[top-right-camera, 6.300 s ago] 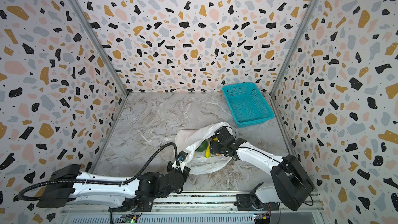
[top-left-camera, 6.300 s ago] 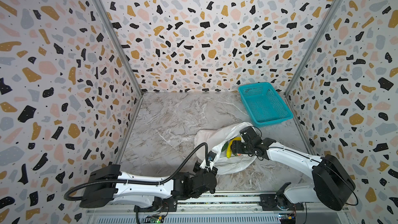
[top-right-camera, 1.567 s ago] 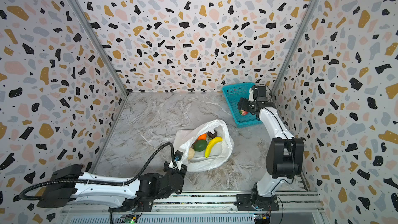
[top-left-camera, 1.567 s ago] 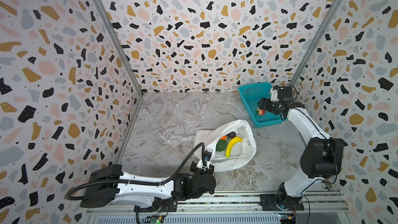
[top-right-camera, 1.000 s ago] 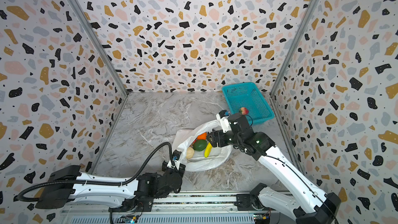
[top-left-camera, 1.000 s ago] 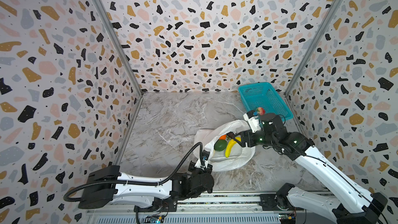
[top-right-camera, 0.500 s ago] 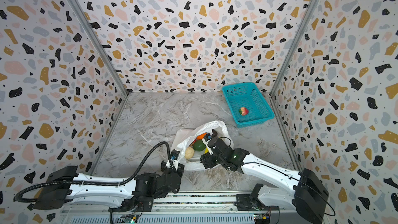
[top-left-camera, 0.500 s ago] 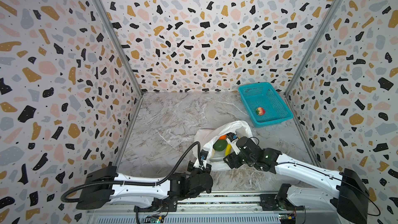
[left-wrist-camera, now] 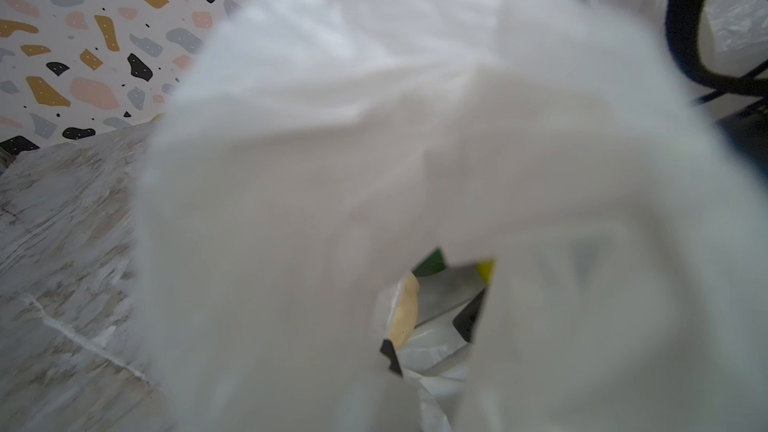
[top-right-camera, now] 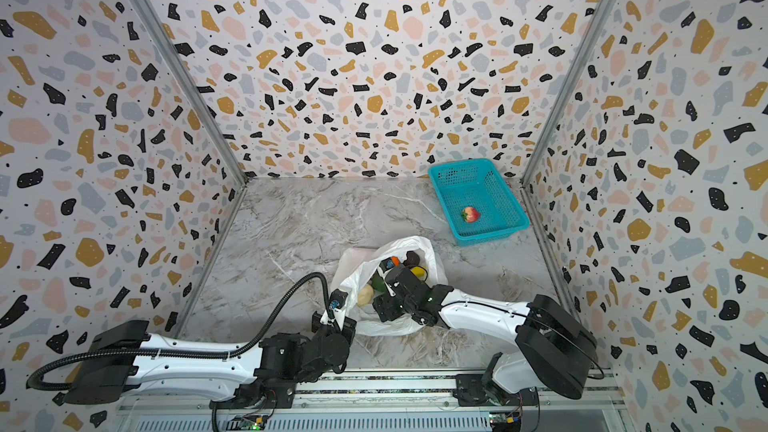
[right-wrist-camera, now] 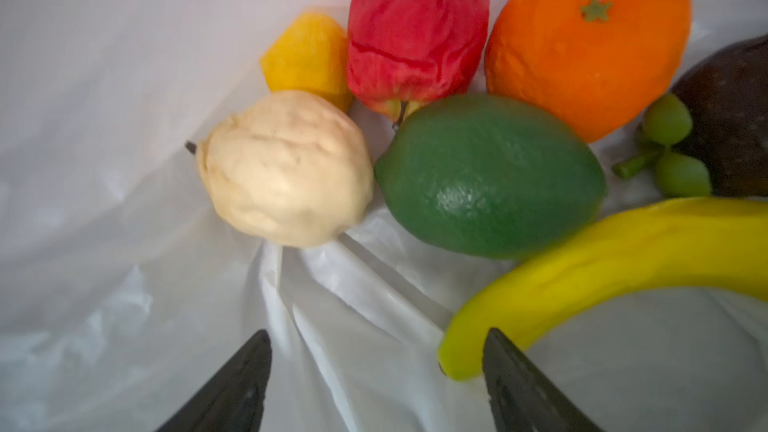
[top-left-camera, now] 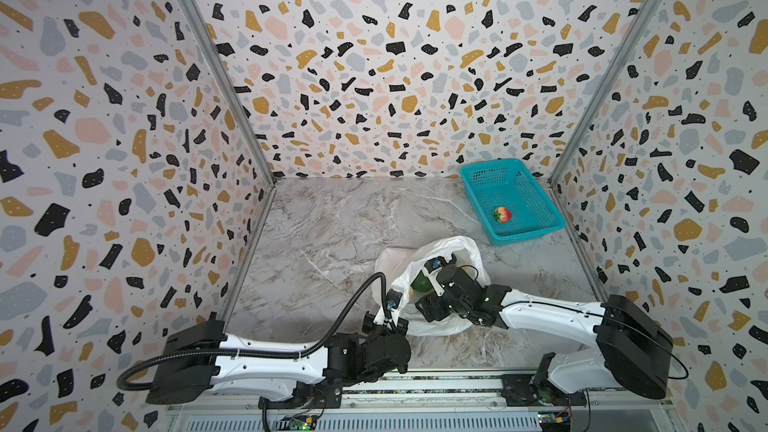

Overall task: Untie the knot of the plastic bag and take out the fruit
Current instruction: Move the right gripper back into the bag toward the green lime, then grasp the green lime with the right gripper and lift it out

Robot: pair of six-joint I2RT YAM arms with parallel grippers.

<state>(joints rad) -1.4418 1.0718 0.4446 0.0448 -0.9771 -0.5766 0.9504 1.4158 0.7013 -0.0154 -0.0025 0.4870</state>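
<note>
1. One plastic bag (top-left-camera: 465, 247).
2. Seven pieces of fruit in it, all ahead of the spread jaws of the right gripper (right-wrist-camera: 376, 332):
   - one beige bumpy one (right-wrist-camera: 286, 168)
   - one green one (right-wrist-camera: 490, 176)
   - one red one (right-wrist-camera: 415, 27)
   - one orange (right-wrist-camera: 586, 43)
   - one yellow lemon (right-wrist-camera: 307, 56)
   - one dark purple-brown one (right-wrist-camera: 735, 118)
   - one banana (right-wrist-camera: 623, 251), its tip just beside one jaw
3. One pinkish fruit (top-left-camera: 502, 214), well apart from those jaws.
4. One teal basket (top-left-camera: 530, 236), holding that single piece.
5. Two arms: one left arm (top-left-camera: 266, 361), one right arm (top-left-camera: 548, 317).
</note>
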